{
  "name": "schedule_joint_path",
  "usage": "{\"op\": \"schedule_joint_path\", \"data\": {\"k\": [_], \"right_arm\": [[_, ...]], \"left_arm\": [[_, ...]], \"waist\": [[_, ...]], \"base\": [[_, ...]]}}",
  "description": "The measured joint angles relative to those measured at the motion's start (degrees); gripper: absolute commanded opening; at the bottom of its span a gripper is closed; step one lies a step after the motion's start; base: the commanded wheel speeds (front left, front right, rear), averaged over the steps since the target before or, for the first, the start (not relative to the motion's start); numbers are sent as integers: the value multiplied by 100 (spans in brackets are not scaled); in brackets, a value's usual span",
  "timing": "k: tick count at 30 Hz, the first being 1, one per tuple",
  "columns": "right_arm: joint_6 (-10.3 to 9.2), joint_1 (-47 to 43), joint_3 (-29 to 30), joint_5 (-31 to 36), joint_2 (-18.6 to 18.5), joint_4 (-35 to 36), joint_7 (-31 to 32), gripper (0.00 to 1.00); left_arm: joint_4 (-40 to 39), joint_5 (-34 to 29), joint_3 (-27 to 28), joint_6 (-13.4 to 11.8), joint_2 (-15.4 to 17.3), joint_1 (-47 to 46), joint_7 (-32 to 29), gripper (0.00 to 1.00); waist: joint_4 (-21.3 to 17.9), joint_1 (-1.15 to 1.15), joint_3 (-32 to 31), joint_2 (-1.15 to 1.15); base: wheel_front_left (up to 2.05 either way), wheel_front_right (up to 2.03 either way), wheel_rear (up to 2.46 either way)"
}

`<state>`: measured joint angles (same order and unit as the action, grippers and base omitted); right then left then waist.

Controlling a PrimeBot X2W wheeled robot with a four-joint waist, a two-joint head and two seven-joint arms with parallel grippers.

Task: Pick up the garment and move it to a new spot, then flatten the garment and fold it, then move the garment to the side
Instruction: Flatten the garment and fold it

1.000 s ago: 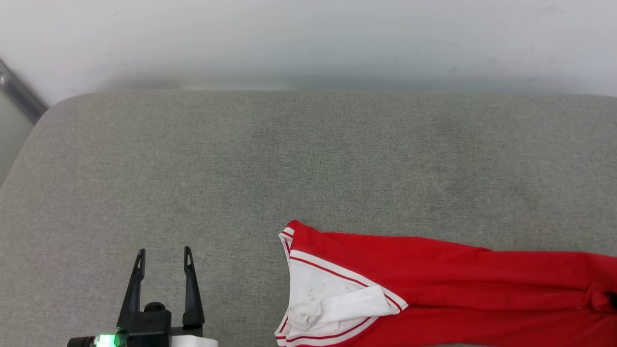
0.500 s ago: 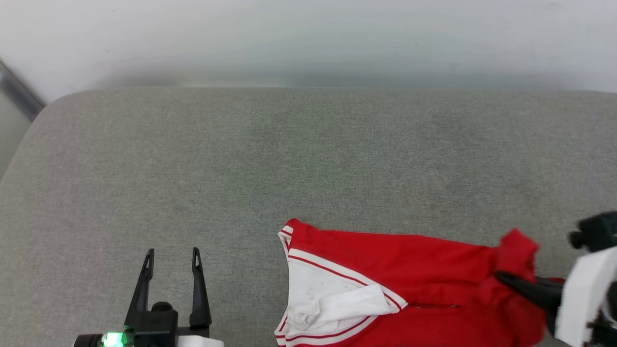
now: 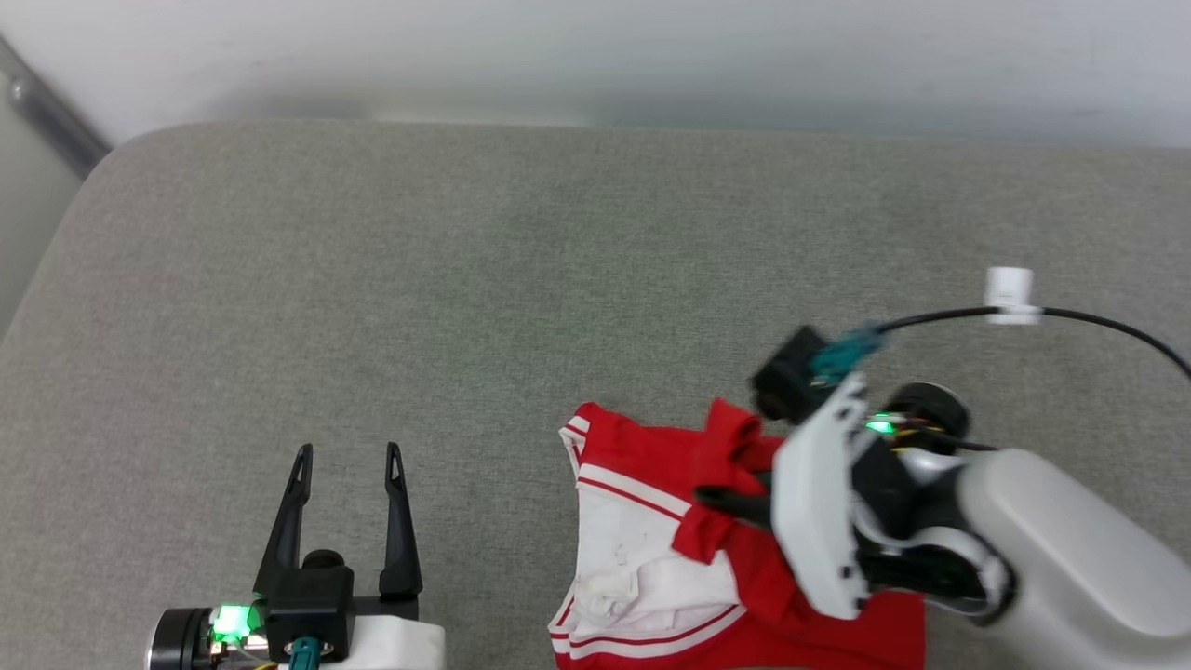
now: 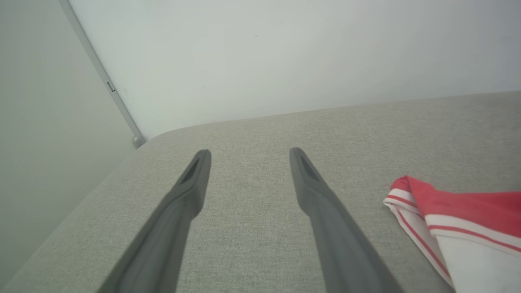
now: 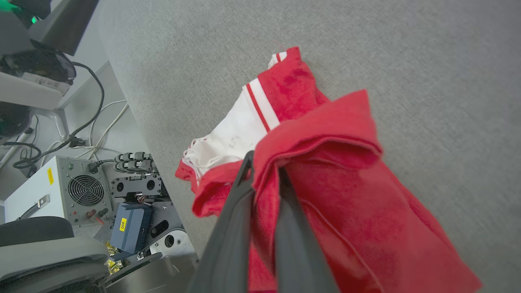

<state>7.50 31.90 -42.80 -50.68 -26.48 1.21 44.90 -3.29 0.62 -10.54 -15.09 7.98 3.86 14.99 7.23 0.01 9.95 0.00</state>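
Observation:
The garment (image 3: 651, 549), red with a white sleeve and striped trim, lies at the near edge of the grey cushion (image 3: 465, 279). My right gripper (image 3: 721, 498) is shut on a fold of its red cloth, carried over the white sleeve part. In the right wrist view the red cloth (image 5: 325, 138) bunches between my fingers (image 5: 240, 203) and hangs down past them. My left gripper (image 3: 346, 456) stands open over bare cushion, left of the garment, nothing between its fingers. Its wrist view shows the garment's striped corner (image 4: 411, 195) at the right.
A pale wall (image 3: 595, 56) runs behind the cushion, with a grey rail (image 3: 46, 112) at the far left corner. Below the cushion's near edge sit a white fan box (image 5: 61, 187), cables and other gear (image 5: 134, 219).
My right arm has come in from the right, carrying the garment's red end leftward over itself, so the spread cloth is now much shorter. The head camera has tilted slightly. The left gripper stays open.

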Motion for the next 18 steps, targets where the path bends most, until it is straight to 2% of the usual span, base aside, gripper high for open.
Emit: {"op": "schedule_joint_path", "data": {"k": [4,8,12,14,15,18], "right_arm": [[0,543,-783,182,333,-627,-108,0],[-1,832,-1327,240,580,-1363,-372,0],[0,1011,-1841,411,686,-2073,-679,0],[1,1078,-2131,276,757,-2452,-981,0],[3,1173,-2303,310,673,-2490,-1828,100],[2,1195,-2220,405,445,-2326,-2399,100]], "left_arm": [[26,0,-15,45,-63,-88,0,100],[52,0,-41,55,-123,-134,0,100],[60,0,-52,76,-157,-192,0,100],[107,11,-42,98,-189,-215,0,100],[138,11,15,133,-200,-198,0,100],[153,10,51,148,-190,-157,0,100]], "waist": [[110,0,95,0],[215,0,198,0],[284,0,307,0],[302,0,357,0],[219,0,251,0],[156,0,128,0]], "base": [[0,0,0],[0,0,0],[0,0,0],[0,0,0],[0,0,0],[0,0,0]]}}
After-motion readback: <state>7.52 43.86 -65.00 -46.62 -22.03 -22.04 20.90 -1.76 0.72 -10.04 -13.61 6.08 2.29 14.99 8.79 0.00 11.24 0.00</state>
